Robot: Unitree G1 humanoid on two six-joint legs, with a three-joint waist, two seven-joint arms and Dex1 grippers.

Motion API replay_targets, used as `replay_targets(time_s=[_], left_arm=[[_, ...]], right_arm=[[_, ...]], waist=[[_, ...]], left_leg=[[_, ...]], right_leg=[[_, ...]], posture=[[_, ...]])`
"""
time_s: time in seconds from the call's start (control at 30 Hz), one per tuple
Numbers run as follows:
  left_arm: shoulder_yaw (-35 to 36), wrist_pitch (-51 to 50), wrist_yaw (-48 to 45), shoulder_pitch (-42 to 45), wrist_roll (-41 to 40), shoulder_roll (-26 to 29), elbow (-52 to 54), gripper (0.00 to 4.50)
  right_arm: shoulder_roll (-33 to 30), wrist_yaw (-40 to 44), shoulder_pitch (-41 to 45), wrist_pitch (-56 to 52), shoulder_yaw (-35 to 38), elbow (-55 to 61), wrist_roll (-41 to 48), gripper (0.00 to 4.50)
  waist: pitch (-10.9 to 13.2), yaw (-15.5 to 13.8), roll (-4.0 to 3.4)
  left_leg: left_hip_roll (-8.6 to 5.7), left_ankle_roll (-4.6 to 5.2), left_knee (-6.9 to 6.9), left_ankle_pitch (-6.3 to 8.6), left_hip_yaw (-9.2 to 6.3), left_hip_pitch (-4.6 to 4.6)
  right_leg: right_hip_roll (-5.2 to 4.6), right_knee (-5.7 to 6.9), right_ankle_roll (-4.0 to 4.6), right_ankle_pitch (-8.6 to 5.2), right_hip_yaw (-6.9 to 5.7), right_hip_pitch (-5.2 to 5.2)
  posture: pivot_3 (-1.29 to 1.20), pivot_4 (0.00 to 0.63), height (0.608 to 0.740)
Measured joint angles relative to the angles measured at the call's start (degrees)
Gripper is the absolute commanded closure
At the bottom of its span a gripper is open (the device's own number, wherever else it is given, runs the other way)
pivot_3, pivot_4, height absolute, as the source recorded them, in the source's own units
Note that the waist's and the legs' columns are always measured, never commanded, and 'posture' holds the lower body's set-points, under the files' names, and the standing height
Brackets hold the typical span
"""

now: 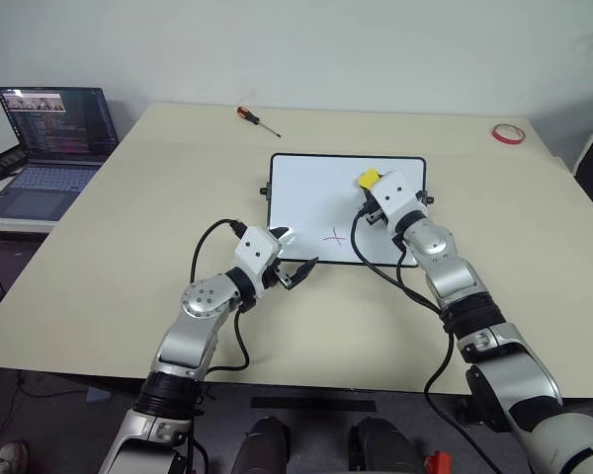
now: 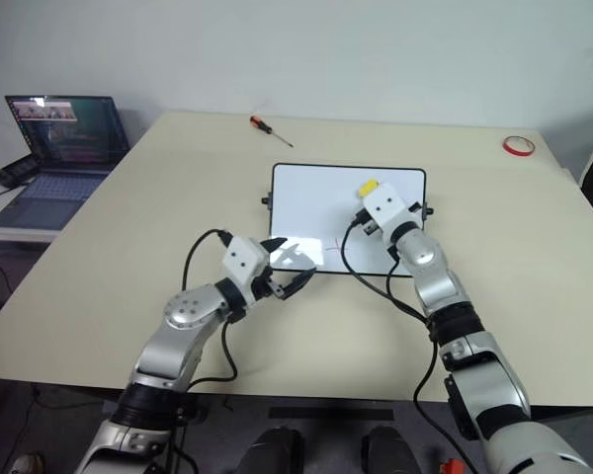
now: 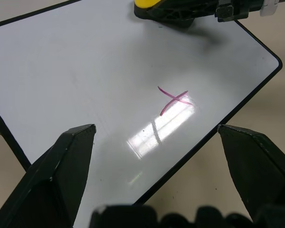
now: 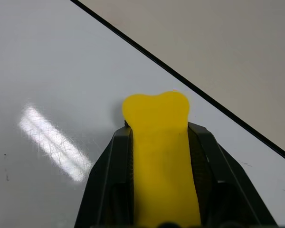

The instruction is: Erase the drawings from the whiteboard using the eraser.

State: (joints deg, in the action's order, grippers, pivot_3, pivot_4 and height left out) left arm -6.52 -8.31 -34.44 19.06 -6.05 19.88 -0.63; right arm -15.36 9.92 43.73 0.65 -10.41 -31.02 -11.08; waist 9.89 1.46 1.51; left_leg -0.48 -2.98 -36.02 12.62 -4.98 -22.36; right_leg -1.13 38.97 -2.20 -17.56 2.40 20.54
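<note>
Landmark: whiteboard (image 1: pixel 316 202), lying flat on the beige table (image 1: pixel 128 257), its black frame unbroken, a small knob on each side edge.
Right arm pose: reaches forward over the whiteboard's near right corner, gripper about level.
Right gripper (image 4: pixel 156 137): fingers clamped tight on the eraser (image 1: pixel 369 179), one black finger (image 4: pixel 109 180) on each flank.
Eraser: bright yellow block, squeezed narrow between the fingers and flaring at its free end; it sits over the whiteboard's right part, close to the far right corner (contact with the surface cannot be told).
Left arm pose: bent in front of the whiteboard's near edge, gripper level and angled toward the board.
Left gripper (image 1: pixel 298 274): fingers spread wide, holding nothing, tips at the whiteboard's near edge.
Drawings: a red cross (image 3: pixel 174 100) on the whiteboard's near half, slightly left of centre.
Whiteboard surface: glossy white, with a bright reflection beside the cross.
</note>
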Motion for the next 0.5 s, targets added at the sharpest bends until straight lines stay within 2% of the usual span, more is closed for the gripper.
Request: replay_targets(time_s=[0.1,0.23,0.5], left_arm=[[0.0,0.0,0.0,0.0,0.0,0.0,0.0,0.0],[0.0,0.0,0.0,0.2,0.1,0.0,-0.6,0.0],[0.0,0.1,-0.1,0.9,0.1,0.0,-0.7,0.0]], right_arm=[[0.0,0.6,-1.9,-0.3,0.0,1.8,0.0,3.29],[-0.6,6.3,-5.1,-2.9,-1.3,5.8,0.0,3.29],[-0.6,9.6,-7.2,-7.2,-1.8,9.2,0.3,3.29]], waist=[[0.0,0.0,0.0],[-0.1,0.2,0.02],[-0.5,0.4,0.04]], left_leg=[[0.01,0.0,0.0,0.0,-0.05,0.04],[0.06,0.0,0.16,0.01,0.03,0.56],[0.14,0.0,0.16,0.01,0.0,0.63]], right_leg=[[0.0,0.01,0.0,0.0,0.0,-0.04],[0.0,-0.04,-0.01,-0.03,0.02,-0.38],[0.0,-0.05,-0.2,-0.15,0.08,-0.39]], posture=[[0.0,0.15,0.74],[0.0,0.15,0.74],[0.0,0.15,0.74]])
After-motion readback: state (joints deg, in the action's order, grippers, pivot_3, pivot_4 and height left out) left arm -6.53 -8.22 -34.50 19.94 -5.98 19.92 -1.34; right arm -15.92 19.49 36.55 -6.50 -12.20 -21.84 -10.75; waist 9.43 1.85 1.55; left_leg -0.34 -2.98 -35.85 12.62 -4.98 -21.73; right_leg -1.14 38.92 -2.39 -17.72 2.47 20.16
